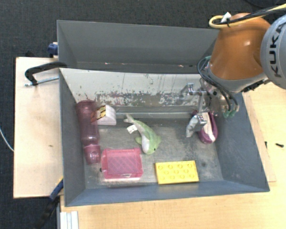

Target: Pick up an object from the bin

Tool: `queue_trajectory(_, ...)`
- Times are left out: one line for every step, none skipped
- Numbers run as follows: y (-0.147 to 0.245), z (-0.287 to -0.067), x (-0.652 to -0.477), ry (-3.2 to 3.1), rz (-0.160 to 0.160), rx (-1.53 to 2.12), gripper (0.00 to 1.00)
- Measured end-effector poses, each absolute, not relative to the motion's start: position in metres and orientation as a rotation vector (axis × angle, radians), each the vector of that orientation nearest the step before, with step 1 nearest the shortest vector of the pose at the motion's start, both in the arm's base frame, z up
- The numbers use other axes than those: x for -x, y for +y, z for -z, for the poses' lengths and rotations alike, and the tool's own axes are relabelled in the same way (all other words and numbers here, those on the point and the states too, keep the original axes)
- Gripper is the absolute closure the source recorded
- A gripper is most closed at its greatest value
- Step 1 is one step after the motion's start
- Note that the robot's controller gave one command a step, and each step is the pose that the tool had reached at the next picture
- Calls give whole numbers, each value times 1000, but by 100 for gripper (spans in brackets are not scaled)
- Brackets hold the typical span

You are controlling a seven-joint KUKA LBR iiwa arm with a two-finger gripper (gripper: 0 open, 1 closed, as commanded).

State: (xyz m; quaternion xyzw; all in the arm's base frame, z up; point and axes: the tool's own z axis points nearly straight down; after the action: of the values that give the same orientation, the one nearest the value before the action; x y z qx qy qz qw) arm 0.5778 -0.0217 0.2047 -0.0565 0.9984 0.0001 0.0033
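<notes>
step: grasp, we judge; gripper (200,123) at purple-white toy (209,132), right of centre | pincer: we cannot tell opening or hold | next: secure it, lift straight up

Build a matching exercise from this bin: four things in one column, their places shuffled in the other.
Things:
1. yellow studded block
2. dark pink bottle
3. green and white toy
4. purple and white object

Places:
A. lying along the left wall
B. right side of the floor, beside the hand
C. front of the floor, near the front wall
D. middle of the floor

Pairs: 1-C, 2-A, 3-D, 4-B
</notes>
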Motion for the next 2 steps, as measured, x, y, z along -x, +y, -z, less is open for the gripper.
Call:
queue_trajectory(-26, -194, -586, 3128, -4, 211, 0)
queue_trajectory(-10, -180, -584, 3137, 1, -138, 0)
